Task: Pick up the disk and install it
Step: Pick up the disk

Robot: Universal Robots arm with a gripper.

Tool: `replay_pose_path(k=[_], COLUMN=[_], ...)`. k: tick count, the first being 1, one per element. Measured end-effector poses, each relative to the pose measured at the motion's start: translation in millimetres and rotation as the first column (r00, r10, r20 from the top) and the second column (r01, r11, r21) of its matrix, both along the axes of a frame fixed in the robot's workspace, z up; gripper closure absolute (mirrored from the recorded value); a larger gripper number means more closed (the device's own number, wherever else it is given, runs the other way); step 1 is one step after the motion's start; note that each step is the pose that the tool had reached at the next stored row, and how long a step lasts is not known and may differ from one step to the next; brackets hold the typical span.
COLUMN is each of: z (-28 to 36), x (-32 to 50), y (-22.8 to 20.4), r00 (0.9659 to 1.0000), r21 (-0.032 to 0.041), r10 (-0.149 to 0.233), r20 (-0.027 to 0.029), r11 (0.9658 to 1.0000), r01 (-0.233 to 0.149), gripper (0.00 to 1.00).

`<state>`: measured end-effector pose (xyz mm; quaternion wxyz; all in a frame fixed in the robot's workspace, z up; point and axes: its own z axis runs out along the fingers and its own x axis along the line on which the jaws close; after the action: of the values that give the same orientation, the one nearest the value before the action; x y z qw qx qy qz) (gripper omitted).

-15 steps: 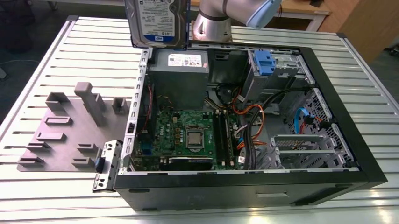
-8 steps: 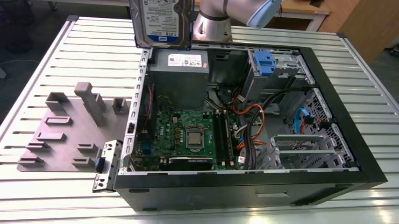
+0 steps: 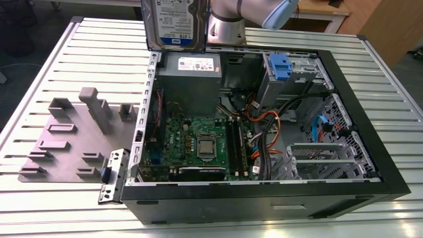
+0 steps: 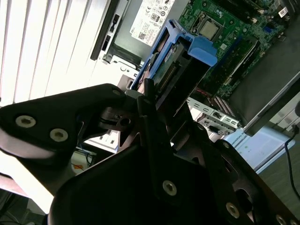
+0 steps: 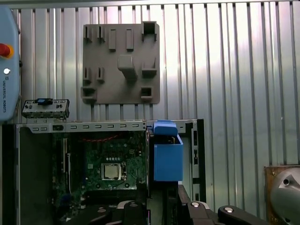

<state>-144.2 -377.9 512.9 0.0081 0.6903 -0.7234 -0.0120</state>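
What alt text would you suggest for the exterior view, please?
The disk hangs upright, label facing the camera, above the far edge of an open computer case on a slatted metal table, the robot arm behind it. A grey fixture plate lies at the exterior view's left.

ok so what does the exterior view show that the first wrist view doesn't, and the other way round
Exterior view adds: the label face of the disk, raised beside the arm above the far edge of the case; the blue latch in the drive bay; the orange cables.
First wrist view adds: a red button on a pale blue housing, and the disk's blue bracket seen end-on.
Shared: the disk, the open case, the processor on its green board, the grey fixture plate and the slatted table.
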Motion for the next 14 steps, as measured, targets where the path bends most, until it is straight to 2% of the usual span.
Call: replay_pose_path(k=[14], z=[-0.1], x=[11.1], y=[0.0], r00=[1.0], r21=[0.0], r10=[0.0], r20=[0.0], r11=[1.0], r01=[0.0], gripper=[0.65])
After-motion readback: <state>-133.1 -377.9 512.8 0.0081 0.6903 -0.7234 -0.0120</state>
